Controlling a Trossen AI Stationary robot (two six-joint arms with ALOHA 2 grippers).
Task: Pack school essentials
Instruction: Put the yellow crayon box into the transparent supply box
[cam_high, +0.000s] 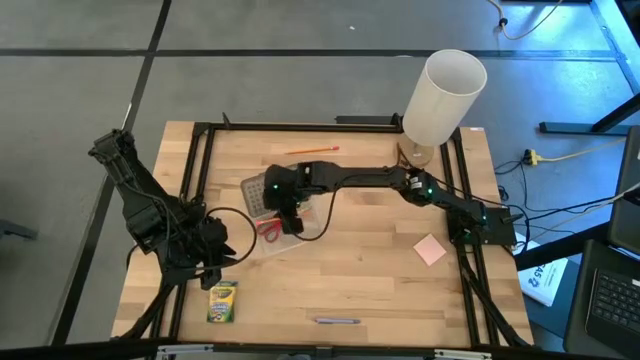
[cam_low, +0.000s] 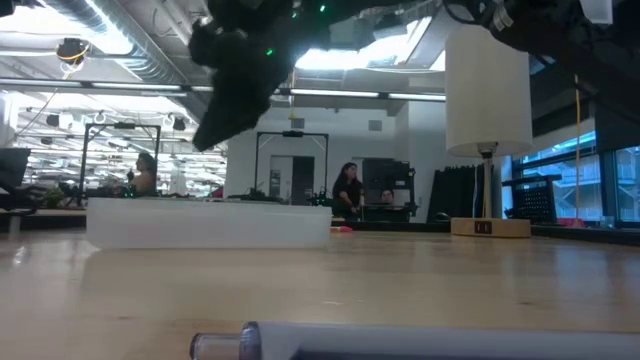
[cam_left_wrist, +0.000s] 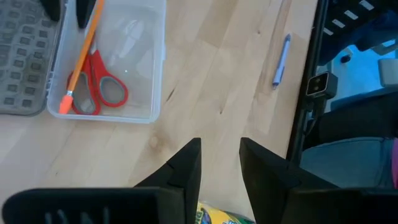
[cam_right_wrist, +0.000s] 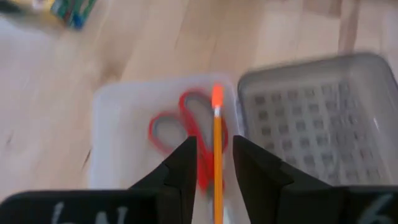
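Seen from above, the right gripper (cam_high: 291, 222) hangs over the clear plastic case (cam_high: 300, 215) at the table's centre, its fingers (cam_right_wrist: 184, 163) narrowly parted around an orange pencil (cam_right_wrist: 217, 158), though whether they pinch it cannot be told. The red-handled scissors (cam_left_wrist: 96, 87) lie inside the case. At nine o'clock from the case, the left gripper (cam_high: 213, 255) holds nothing, fingers slightly apart above the crayon box (cam_high: 222, 301); the grey pen (cam_high: 336, 321) lies at six o'clock, the pink pad (cam_high: 430, 249) at three, a second pencil (cam_high: 312, 150) at twelve.
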